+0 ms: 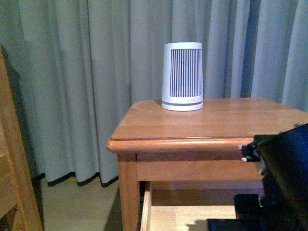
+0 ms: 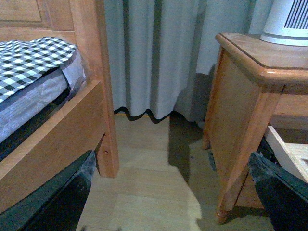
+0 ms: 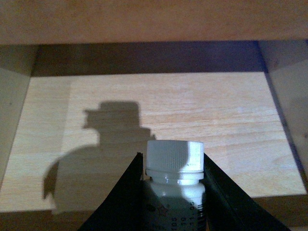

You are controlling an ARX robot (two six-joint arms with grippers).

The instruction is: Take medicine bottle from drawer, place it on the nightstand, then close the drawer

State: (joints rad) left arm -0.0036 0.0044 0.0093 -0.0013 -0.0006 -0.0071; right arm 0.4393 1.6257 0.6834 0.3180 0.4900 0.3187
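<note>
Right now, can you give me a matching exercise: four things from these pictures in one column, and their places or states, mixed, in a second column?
1 bottle
2 drawer
3 slatted white device
4 left hand

A pulled out
B on the nightstand
C spread wide, empty
D gripped in the right hand

Pairs: 1-D, 2-A, 3-B, 4-C

The device (image 1: 182, 77) stands at the back of the nightstand (image 1: 231, 122), above the pulled-out drawer (image 1: 183, 215).

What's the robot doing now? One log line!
right hand: shut on medicine bottle in open drawer | left hand: open, empty | nightstand: bottle not placed
</note>
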